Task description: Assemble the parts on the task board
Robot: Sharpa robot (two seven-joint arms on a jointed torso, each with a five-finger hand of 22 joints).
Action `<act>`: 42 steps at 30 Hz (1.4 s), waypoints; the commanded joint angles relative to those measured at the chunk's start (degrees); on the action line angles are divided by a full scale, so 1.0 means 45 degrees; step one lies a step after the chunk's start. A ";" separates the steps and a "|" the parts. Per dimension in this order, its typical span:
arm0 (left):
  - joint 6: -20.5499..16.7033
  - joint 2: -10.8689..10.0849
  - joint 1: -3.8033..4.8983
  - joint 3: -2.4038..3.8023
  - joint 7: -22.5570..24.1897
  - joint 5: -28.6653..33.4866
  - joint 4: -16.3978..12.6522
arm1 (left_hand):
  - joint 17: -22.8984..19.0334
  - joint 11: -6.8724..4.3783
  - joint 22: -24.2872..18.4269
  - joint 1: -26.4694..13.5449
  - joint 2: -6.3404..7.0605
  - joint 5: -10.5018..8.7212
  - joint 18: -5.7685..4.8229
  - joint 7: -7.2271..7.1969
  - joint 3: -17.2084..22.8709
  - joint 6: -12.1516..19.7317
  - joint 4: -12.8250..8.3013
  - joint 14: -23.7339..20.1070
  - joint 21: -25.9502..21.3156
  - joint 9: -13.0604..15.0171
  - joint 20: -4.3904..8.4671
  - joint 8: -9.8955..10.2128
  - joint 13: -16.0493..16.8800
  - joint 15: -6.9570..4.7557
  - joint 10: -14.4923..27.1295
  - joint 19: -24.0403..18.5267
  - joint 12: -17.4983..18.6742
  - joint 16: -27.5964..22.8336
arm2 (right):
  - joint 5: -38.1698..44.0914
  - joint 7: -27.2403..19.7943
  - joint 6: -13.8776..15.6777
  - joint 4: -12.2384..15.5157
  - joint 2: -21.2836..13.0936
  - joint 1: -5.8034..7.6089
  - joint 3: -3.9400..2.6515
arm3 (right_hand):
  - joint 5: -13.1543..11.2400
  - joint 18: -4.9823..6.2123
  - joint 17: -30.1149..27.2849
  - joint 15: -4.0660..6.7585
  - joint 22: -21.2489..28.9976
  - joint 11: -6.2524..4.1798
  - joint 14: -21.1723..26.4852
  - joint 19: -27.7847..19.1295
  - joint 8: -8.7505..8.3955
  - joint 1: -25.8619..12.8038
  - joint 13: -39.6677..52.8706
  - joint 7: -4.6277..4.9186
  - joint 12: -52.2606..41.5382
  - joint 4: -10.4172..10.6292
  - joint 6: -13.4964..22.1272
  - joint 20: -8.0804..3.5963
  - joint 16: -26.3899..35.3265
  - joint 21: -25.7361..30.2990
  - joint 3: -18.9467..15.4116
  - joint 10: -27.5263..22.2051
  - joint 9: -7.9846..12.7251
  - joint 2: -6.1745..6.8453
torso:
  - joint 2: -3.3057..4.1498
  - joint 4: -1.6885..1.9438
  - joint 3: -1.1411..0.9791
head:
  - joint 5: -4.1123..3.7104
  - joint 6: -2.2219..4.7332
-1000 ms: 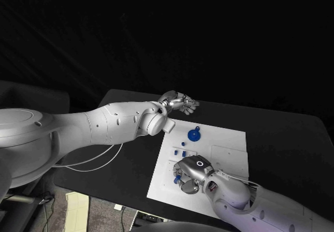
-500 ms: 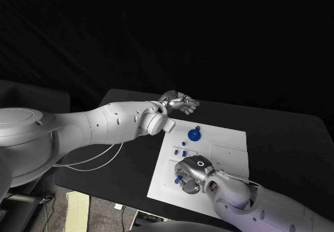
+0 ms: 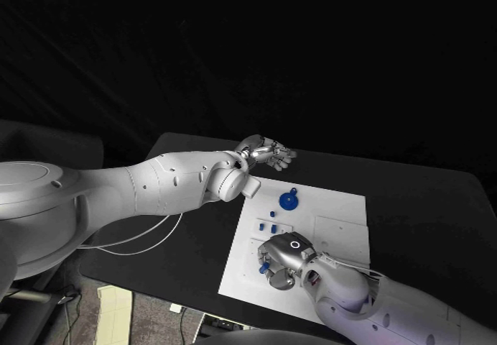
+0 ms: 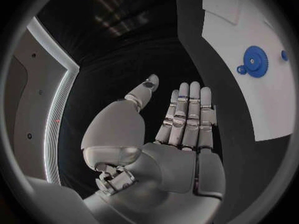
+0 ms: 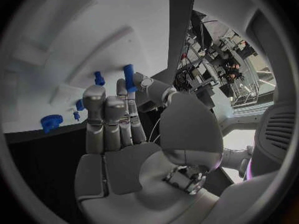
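Your right hand [image 3: 285,260] is low over the near part of the board [image 3: 342,237], and in the right wrist view a blue peg [image 5: 129,77] stands at the tips of its fingers [image 5: 106,115], pinched between thumb and a finger as far as you can tell; the contact itself is half hidden by the fingertips. In the head view the same peg [image 3: 264,268] shows as a blue sliver at the hand's left edge, mostly covered by the hand. Beyond the fingers you can see a second small peg [image 5: 98,77] standing on the board, two more small blue bits further off, too small to name, and the gear [image 5: 51,121] near the board's far end. The gear [image 3: 289,200] lies flat on the far half of the board, well apart from both hands. Your left hand [image 3: 266,153] hangs over the black table [image 3: 435,194] beyond the board's far corner; in its wrist view the fingers [image 4: 187,115] are straight, side by side, with the thumb apart and nothing in them. Against a second ago, the right hand has shifted slightly along the board's near part; the left hand, gear and board stay put.
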State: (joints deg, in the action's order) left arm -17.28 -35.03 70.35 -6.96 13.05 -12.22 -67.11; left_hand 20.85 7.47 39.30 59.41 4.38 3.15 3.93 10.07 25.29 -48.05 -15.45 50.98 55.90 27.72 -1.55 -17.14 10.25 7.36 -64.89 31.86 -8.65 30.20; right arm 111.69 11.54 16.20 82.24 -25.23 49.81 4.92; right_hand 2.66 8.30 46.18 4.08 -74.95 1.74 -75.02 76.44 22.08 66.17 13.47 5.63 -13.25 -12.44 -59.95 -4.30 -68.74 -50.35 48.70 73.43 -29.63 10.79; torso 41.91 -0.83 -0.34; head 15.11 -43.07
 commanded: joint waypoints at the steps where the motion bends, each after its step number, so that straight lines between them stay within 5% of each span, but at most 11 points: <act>1: 0.0148 0.0028 0.0015 0.0010 0.0066 0.0060 -0.0014 | 0.0022 0.0015 0.0018 -0.0136 -0.0010 0.0013 0.0134 -0.0005 0.0049 0.0067 0.0043 0.0051 -0.0052 -0.0019 -0.0035 -0.0086 -0.0018 0.0020 0.0092 -0.0028 0.0062 -0.0077 | 0.0241 0.0056 -0.0562 0.0007 0.0098 -0.0027 0.0048 | 0.0029 0.1490 0.0013 0.0253 -0.0236 -0.0131 0.0136 -0.0024 0.0037 -0.0006 0.0012 -0.0012 -0.0041 0.0017 -0.0062 -0.0063 0.0047 -0.0071 0.0085 0.0695 -0.0197 -0.0094 | 0.0004 0.0002 0.0004 | -0.0002 -0.0005; 13: 0.0171 0.0067 0.0015 0.0010 0.0056 0.0060 0.0012 | 0.0036 0.0015 0.0022 -0.0139 -0.0010 0.0014 0.0134 -0.0004 0.0051 0.0070 0.0040 0.0054 -0.0055 -0.0020 -0.0035 -0.0087 -0.0019 0.0021 0.0094 -0.0030 0.0062 -0.0089 | 0.0488 0.0151 -0.1305 0.0033 0.0465 0.0053 0.0219 | 0.0029 0.1490 0.0018 0.0253 -0.0241 -0.0130 0.0134 -0.0035 0.0032 -0.0006 0.0025 -0.0013 -0.0039 -0.0016 -0.0059 -0.0067 0.0045 -0.0081 0.0099 0.0687 -0.0208 -0.0098 | 0.0005 0.0010 0.0003 | -0.0040 -0.0024; 26: 0.0183 0.0043 0.0015 0.0010 0.0019 0.0060 0.0005 | 0.0053 0.0017 0.0026 -0.0151 -0.0009 0.0013 0.0133 -0.0003 0.0052 0.0075 0.0042 0.0054 -0.0057 -0.0022 -0.0037 -0.0088 -0.0021 0.0022 0.0097 -0.0032 0.0063 -0.0104 | 0.0268 0.0105 -0.1152 -0.0022 0.0421 0.0078 0.0351 | 0.0029 0.1490 0.0021 0.0240 -0.0243 -0.0117 0.0150 -0.0083 0.0005 -0.0063 0.0056 -0.0001 -0.0024 -0.0065 -0.0032 -0.0053 0.0060 -0.0090 0.0155 0.0651 -0.0230 -0.0074 | 0.0003 -0.0001 -0.0003 | -0.0033 -0.0061; 32: 0.0191 0.0033 0.0015 0.0010 0.0001 0.0060 0.0002 | 0.0060 0.0017 0.0028 -0.0154 -0.0012 0.0013 0.0133 -0.0002 0.0053 0.0077 0.0044 0.0055 -0.0058 -0.0023 -0.0037 -0.0089 -0.0021 0.0023 0.0098 -0.0032 0.0063 -0.0110 | -0.0073 -0.0047 -0.0570 -0.0045 0.0412 0.0090 0.0353 | 0.0056 0.1490 0.0010 0.0042 -0.0236 0.0081 0.0109 -0.0056 -0.0317 -0.0696 0.0037 0.0187 0.0295 -0.0070 0.0395 0.0024 0.0093 -0.0167 -0.0117 0.0145 -0.0169 0.0888 | 0.0005 -0.0006 -0.0014 | -0.0025 -0.0065; 42: 0.0188 0.0022 0.0015 0.0010 -0.0015 0.0060 0.0003 | 0.0070 0.0018 0.0031 -0.0159 -0.0009 0.0013 0.0133 -0.0001 0.0054 0.0081 0.0043 0.0055 -0.0060 -0.0024 -0.0037 -0.0089 -0.0023 0.0024 0.0101 -0.0034 0.0063 -0.0120 | -0.0406 -0.0179 0.0056 -0.0010 0.0358 0.0094 0.0353 | 0.0099 0.1490 -0.0028 -0.0463 -0.0135 0.0608 0.0095 -0.0101 -0.1040 -0.0835 -0.0237 0.0695 0.1159 -0.0254 0.1504 0.0129 0.0135 -0.0049 -0.1420 -0.1071 0.0138 0.1301 | 0.0002 -0.0004 -0.0007 | -0.0038 -0.0066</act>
State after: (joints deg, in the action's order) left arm -17.12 -34.99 70.35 -6.96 12.73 -12.21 -67.00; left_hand 21.07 7.47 39.38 59.41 4.38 3.15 3.36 10.10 25.29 -48.09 -15.44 50.98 55.90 27.68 -1.54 -17.32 10.21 7.36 -64.89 31.86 -8.65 29.99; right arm 111.08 11.90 15.15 82.02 -23.55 50.29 6.48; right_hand 3.34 8.20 46.11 2.19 -74.92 4.44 -74.56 76.09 17.45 62.42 12.36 8.60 -7.99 -13.75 -53.44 -3.96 -68.40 -50.77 42.61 68.69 -29.03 16.40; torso 41.93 -0.85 -0.38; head 14.97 -43.37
